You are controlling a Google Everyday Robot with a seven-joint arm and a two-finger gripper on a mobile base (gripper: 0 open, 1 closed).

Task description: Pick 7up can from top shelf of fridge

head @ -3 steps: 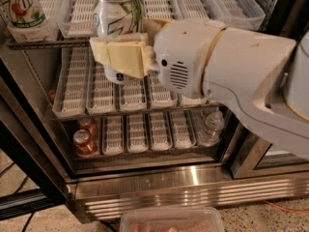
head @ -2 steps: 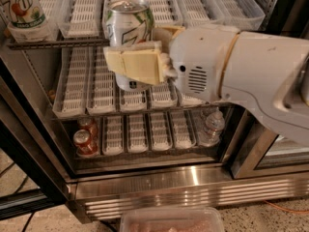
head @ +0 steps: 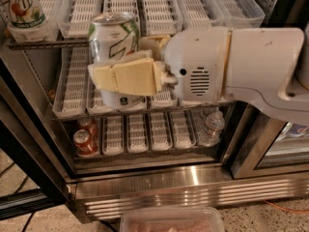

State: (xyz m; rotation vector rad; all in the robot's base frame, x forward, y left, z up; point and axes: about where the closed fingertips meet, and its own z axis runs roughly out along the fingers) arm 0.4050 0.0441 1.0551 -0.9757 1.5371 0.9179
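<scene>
1. Counting cans gives four: two white 7up ones and two red ones.
2. The gripper (head: 116,71) is clamped on one 7up can (head: 113,37). One cream finger (head: 128,77) lies across its front and the other sits behind it on the right.
3. That 7up can is upright, its silver top showing. It is seen in front of the fridge (head: 145,187), across the front edge of the top shelf (head: 48,45) and left of that edge's middle. Its base overlaps the front edge of the middle rack (head: 72,112). Whether it touches either cannot be told.
4. The second 7up can (head: 21,8) stands upright at the top shelf's front left corner, well apart from the gripper.
5. Two red cans (head: 86,141) sit in the leftmost lane of the bottom rack (head: 145,161), one behind the other, at its front left corner.
6. One water bottle (head: 212,127) stands upright at the bottom rack's right end.
7. Four white trays (head: 137,132) lie side by side on the bottom rack between the red cans and the water bottle. More like them line the top shelf and middle rack.
8. One white arm (head: 241,66) reaches in from the right and covers the right part of the middle rack.
9. One clear tub (head: 171,220) sits on the floor before the fridge's steel base. Its contents look pinkish but cannot be made out.
</scene>
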